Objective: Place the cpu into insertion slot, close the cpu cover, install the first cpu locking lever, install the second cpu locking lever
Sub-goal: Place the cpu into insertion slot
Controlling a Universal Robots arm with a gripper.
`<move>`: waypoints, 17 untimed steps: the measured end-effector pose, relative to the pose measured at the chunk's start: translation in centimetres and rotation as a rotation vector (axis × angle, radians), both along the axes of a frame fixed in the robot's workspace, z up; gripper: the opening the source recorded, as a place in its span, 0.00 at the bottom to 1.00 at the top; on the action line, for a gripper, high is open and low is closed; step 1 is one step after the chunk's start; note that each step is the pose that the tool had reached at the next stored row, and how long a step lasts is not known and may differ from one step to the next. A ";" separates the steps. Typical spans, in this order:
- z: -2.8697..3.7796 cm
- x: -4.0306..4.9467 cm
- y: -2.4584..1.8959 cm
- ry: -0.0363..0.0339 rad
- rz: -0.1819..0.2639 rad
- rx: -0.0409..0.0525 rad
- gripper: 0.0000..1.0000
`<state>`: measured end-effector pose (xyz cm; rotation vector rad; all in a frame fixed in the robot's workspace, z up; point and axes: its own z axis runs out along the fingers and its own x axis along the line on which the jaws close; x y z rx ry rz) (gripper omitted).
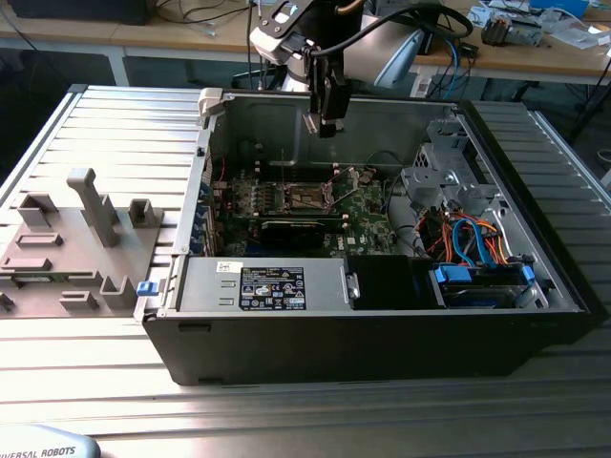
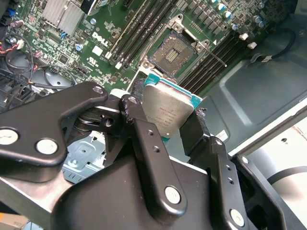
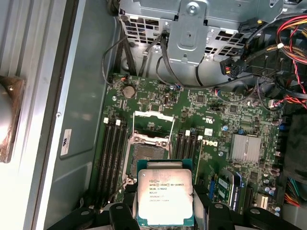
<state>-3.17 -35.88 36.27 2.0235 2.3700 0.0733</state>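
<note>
My gripper (image 1: 325, 122) hangs over the open computer case, above the green motherboard (image 1: 363, 205). It is shut on the cpu (image 2: 168, 112), a flat square chip with a silver top and a teal rim, clamped by two opposite edges between the black fingers (image 2: 136, 120). In the first wrist view the cpu (image 3: 165, 194) hovers partly over the insertion slot (image 3: 146, 155), apart from it. The dark square insertion slot (image 2: 172, 52) lies bare. The cpu cover (image 3: 153, 113), a thin silver frame, stands swung open at the slot's far side.
Black memory slots (image 3: 112, 148) flank the socket on both sides, and a finned heatsink (image 3: 245, 146) sits nearby. A drive cage (image 1: 449, 162), blue and orange cables (image 1: 477, 239) and a labelled power supply (image 1: 272, 286) crowd the case. A grey fixture tray (image 1: 67, 239) lies at the exterior view's left.
</note>
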 end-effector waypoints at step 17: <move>-0.01 0.00 0.00 0.0000 -0.015 -0.0002 0.54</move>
